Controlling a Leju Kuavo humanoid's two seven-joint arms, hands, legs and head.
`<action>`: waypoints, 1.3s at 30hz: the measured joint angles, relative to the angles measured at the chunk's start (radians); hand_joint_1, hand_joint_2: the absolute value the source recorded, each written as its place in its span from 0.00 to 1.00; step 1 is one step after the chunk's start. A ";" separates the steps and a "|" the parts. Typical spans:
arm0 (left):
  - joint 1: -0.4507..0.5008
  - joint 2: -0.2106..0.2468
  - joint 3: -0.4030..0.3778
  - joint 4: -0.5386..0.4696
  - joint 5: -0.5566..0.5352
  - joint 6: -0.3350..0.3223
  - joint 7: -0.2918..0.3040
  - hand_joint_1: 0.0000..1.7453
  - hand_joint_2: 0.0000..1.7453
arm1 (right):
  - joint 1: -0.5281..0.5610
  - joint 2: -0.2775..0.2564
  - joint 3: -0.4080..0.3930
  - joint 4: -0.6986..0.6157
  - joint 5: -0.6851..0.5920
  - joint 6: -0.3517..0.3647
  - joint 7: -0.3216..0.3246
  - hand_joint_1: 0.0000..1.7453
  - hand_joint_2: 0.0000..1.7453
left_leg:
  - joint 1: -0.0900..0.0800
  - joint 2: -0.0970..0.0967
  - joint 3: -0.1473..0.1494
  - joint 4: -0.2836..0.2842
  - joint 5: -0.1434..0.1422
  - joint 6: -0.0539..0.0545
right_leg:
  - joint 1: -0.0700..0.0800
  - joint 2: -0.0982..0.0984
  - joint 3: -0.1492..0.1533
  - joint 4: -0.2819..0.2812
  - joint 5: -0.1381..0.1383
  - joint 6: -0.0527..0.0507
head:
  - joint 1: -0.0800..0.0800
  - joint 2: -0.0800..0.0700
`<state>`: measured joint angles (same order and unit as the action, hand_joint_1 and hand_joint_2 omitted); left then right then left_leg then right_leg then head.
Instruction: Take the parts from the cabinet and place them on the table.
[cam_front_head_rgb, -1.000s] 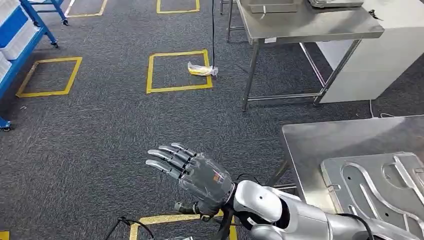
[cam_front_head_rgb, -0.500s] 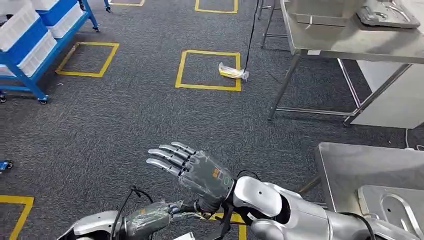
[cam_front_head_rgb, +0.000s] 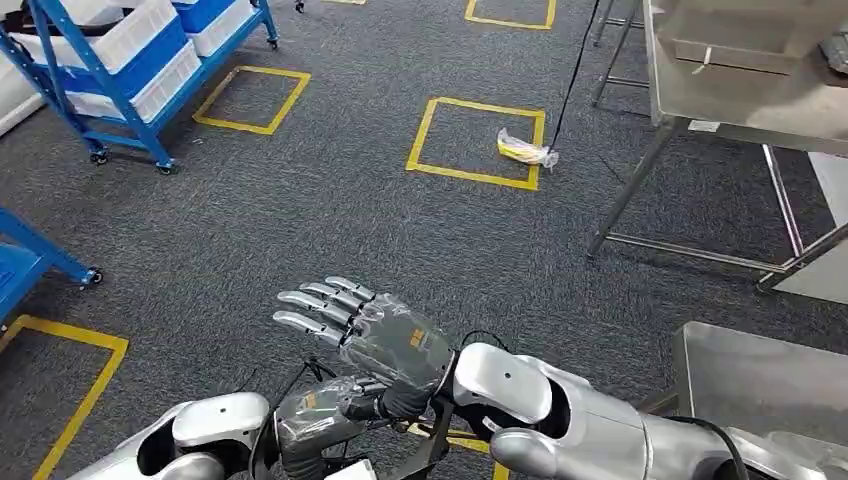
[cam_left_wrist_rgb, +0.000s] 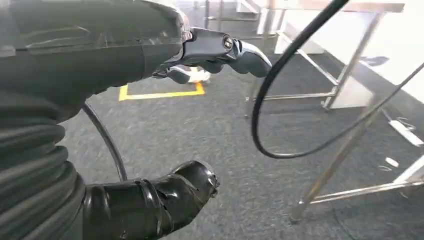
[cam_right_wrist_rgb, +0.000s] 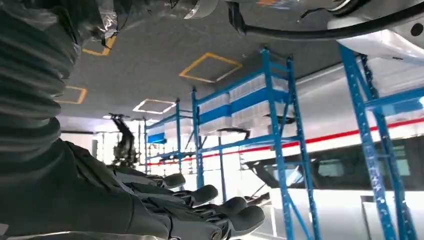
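My right hand (cam_front_head_rgb: 372, 338) is raised in front of me over the carpet, fingers stretched out and apart, holding nothing. In the right wrist view its dark fingers (cam_right_wrist_rgb: 200, 210) lie straight and empty. My left hand (cam_front_head_rgb: 318, 418), wrapped in clear film, sits low behind the right wrist. In the left wrist view, the left hand (cam_left_wrist_rgb: 150, 55) has its fingers (cam_left_wrist_rgb: 235, 49) and thumb (cam_left_wrist_rgb: 172, 195) apart with nothing between them. A blue cabinet rack (cam_front_head_rgb: 140, 60) with white bins stands at the far left. A steel table's corner (cam_front_head_rgb: 760, 375) shows at the lower right.
A second steel table (cam_front_head_rgb: 740, 95) stands at the upper right, its legs reaching the floor. A yellow bag (cam_front_head_rgb: 522, 150) lies by a yellow floor square (cam_front_head_rgb: 478, 140). Another blue frame on castors (cam_front_head_rgb: 35, 262) juts in at the left edge. Black cable (cam_left_wrist_rgb: 280, 100) loops near my left hand.
The camera has swung left: the blue rack has come into view and the near table with its metal plate has slid off right. My left arm now shows below the right hand.
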<state>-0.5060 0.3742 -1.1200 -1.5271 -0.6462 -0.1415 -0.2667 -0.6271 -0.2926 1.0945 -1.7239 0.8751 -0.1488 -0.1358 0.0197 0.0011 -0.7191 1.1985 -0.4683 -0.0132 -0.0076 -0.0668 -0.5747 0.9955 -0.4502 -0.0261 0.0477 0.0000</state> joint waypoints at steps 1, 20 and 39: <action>0.000 0.000 -0.001 0.002 0.000 0.003 0.001 0.00 1.00 | 0.000 0.002 0.000 0.001 -0.002 0.004 0.000 0.00 1.00 | 0.000 0.018 0.054 -0.097 0.042 0.002 | 0.000 -0.010 0.003 0.004 -0.005 0.005 | 0.000 0.000; -0.042 -0.030 -0.050 0.038 -0.054 0.038 0.005 0.00 1.00 | 0.002 0.006 -0.026 0.019 -0.013 0.028 -0.002 0.00 1.00 | -0.018 -0.065 0.084 -0.156 0.039 0.047 | -0.020 0.075 -0.038 0.045 -0.009 0.059 | 0.002 0.000; -0.067 -0.046 -0.077 0.046 -0.085 0.051 0.013 0.00 1.00 | 0.007 0.011 -0.053 0.043 -0.028 0.046 -0.006 0.00 1.00 | 0.023 -0.062 0.104 -0.181 0.040 -0.011 | -0.036 0.087 -0.050 0.064 -0.008 0.048 | 0.002 0.000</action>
<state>-0.5733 0.3285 -1.1967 -1.4813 -0.7309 -0.0904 -0.2541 -0.6202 -0.2811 1.0418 -1.6811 0.8473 -0.1026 -0.1423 0.0430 -0.0606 -0.6150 1.0177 -0.4285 -0.0244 -0.0439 0.0205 -0.6248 1.0591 -0.4584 0.0217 0.0496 0.0000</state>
